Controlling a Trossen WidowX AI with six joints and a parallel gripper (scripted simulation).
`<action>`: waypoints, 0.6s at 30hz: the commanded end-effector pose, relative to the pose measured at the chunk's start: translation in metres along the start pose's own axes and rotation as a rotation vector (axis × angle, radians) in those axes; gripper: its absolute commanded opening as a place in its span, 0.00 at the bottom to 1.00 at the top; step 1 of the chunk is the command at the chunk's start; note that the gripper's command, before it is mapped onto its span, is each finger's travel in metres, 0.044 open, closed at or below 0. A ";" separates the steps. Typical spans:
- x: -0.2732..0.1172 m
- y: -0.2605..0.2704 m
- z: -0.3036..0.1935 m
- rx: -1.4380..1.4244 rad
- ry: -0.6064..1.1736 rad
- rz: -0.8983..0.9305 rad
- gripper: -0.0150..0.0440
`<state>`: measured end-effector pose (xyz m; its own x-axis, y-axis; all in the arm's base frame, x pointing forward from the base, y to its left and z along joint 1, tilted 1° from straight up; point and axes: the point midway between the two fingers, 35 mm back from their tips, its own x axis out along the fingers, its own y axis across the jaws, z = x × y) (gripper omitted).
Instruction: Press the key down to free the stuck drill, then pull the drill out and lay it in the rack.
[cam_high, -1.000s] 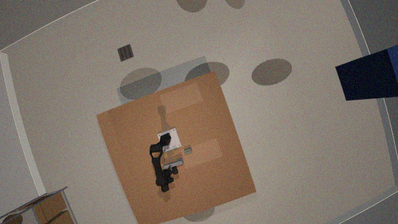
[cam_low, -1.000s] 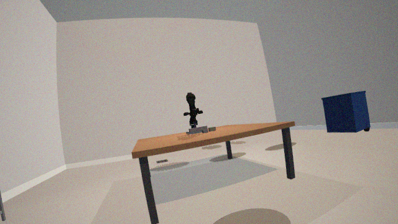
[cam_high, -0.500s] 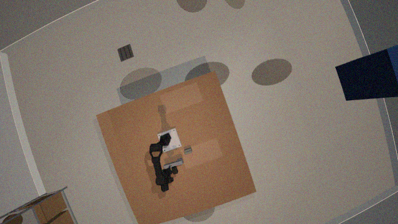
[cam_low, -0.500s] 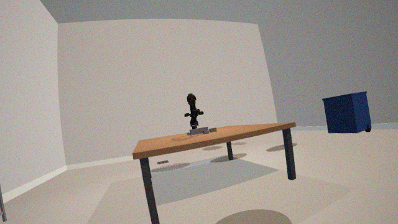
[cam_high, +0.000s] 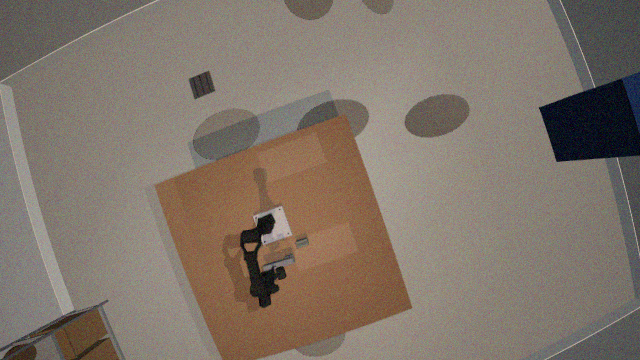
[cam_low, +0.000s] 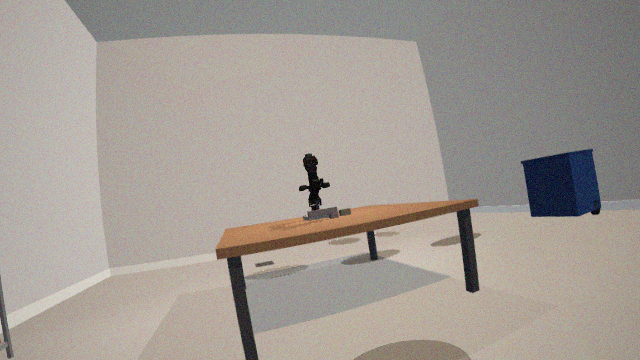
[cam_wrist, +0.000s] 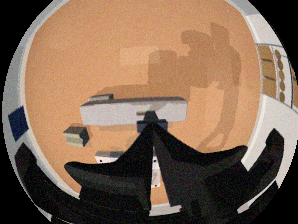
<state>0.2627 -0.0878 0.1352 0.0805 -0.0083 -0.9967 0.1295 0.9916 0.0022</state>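
Note:
A long grey block (cam_high: 281, 260) (cam_low: 324, 213) (cam_wrist: 107, 113) stands on the table. In the wrist view a dark piece (cam_wrist: 143, 125) with an upright wedge sits at its near face, and a small brass-coloured bit (cam_wrist: 140, 113) shows beside the wedge. Which of these is the key or the drill I cannot tell. A small grey-green grooved block (cam_high: 302, 242) (cam_low: 345, 212) (cam_wrist: 75, 136), seemingly the rack, stands apart from the long block. My gripper (cam_wrist: 152, 127) is shut and empty. Its tips overlap the dark piece in view; contact cannot be told.
The arm's white mounting plate (cam_high: 281, 225) (cam_wrist: 107, 158) lies on the wooden table (cam_high: 370, 285) (cam_low: 280, 240) near both blocks. The arm's shadow falls on the table past the long block. A blue bin (cam_high: 590, 127) (cam_low: 550, 185) stands far off on the floor.

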 end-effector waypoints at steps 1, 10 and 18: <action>0.017 -0.001 -0.008 0.000 0.055 0.003 0.25; 0.022 -0.001 -0.008 0.000 0.055 0.003 0.25; 0.026 -0.001 -0.009 0.000 0.055 0.003 0.25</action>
<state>0.2616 -0.0875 0.1305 0.0855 -0.0094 -0.9963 0.1289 0.9917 0.0017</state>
